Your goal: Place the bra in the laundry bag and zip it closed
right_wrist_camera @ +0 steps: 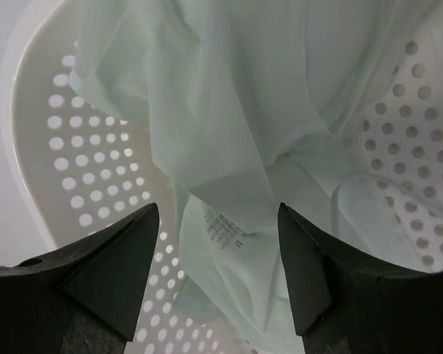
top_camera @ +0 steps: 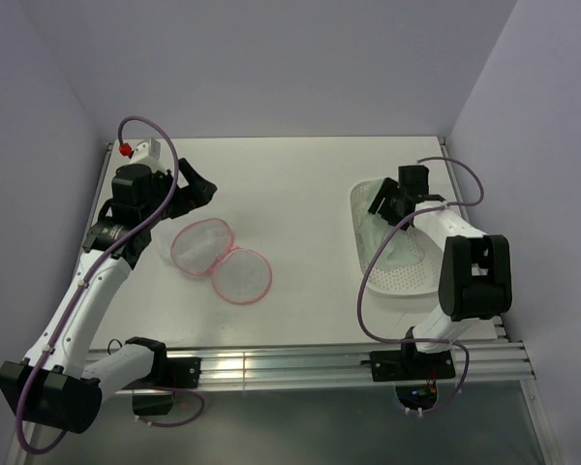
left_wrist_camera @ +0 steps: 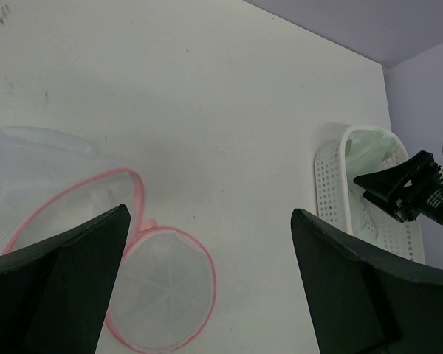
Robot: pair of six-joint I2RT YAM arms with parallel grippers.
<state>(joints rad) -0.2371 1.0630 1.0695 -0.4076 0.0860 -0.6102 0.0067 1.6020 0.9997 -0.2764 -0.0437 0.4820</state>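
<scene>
The bra (right_wrist_camera: pixel 229 125), pale mint sheer fabric with a printed label, lies crumpled in the white perforated basket (right_wrist_camera: pixel 74 140). My right gripper (right_wrist_camera: pixel 218 221) hangs open just above it, a finger on each side of the labelled fold, not closed on the cloth. From above, the bra (top_camera: pixel 392 247) shows below the right gripper (top_camera: pixel 392 199). The laundry bag (top_camera: pixel 221 260) lies open on the table as two pink-rimmed mesh discs. My left gripper (top_camera: pixel 196 189) is wide open just behind and above the bag (left_wrist_camera: pixel 159 295), holding nothing.
The basket (top_camera: pixel 407 281) stands at the right side of the table, near the right arm. Walls close the table off at the back and on both sides. A metal rail (top_camera: pixel 300 363) runs along the front edge.
</scene>
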